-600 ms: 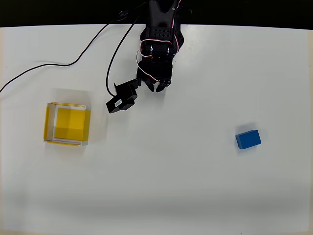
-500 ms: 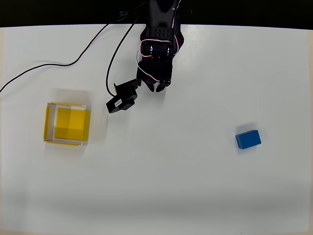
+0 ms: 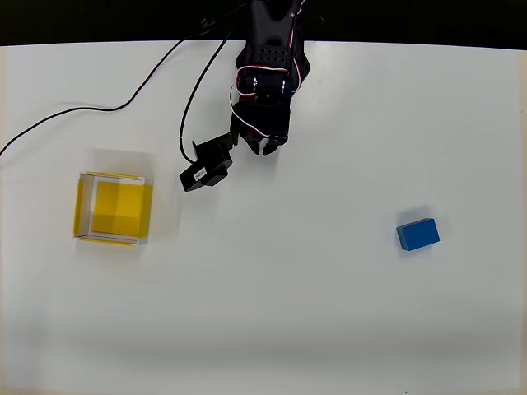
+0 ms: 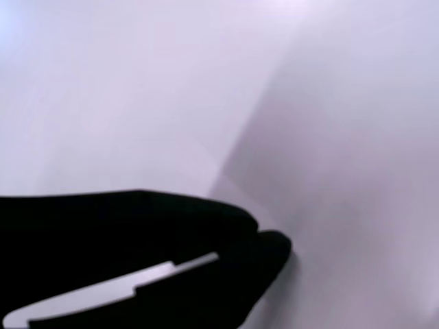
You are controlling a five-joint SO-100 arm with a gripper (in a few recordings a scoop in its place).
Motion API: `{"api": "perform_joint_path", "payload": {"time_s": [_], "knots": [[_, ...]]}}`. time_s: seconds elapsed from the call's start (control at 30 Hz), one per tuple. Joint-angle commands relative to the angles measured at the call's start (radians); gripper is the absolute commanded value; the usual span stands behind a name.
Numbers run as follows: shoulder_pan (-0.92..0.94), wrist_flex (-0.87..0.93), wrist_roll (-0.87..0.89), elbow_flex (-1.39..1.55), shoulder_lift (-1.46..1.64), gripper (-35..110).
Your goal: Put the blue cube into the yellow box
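The blue cube (image 3: 417, 234) lies flat on the white table at the right, on its own. At the left stands the yellow box (image 3: 81, 207), open-topped with pale rims and nothing inside. My black gripper (image 3: 264, 147) hangs near the top centre, well apart from both, roughly midway between them and farther back. Its fingers are shut with nothing held. In the wrist view the dark fingertips (image 4: 267, 241) meet over bare, blurred white table.
The black camera block (image 3: 206, 168) sticks out to the left of the gripper. A black cable (image 3: 123, 103) trails across the table's top left. The table's far edge (image 3: 412, 43) runs along the top, with darkness beyond.
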Motion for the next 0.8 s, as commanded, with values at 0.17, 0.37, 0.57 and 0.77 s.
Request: {"api": "perform_joint_path", "payload": {"time_s": [0.17,0.37,0.57,0.77], "knots": [[-0.015,0.009,0.023,0.028,0.028,0],[-0.012,0.009,0.002,0.028,0.026,2],[-0.023,-0.160,0.049,-0.097,-0.081,16],[-0.086,-0.356,0.163,-0.336,-0.383,34]]}}
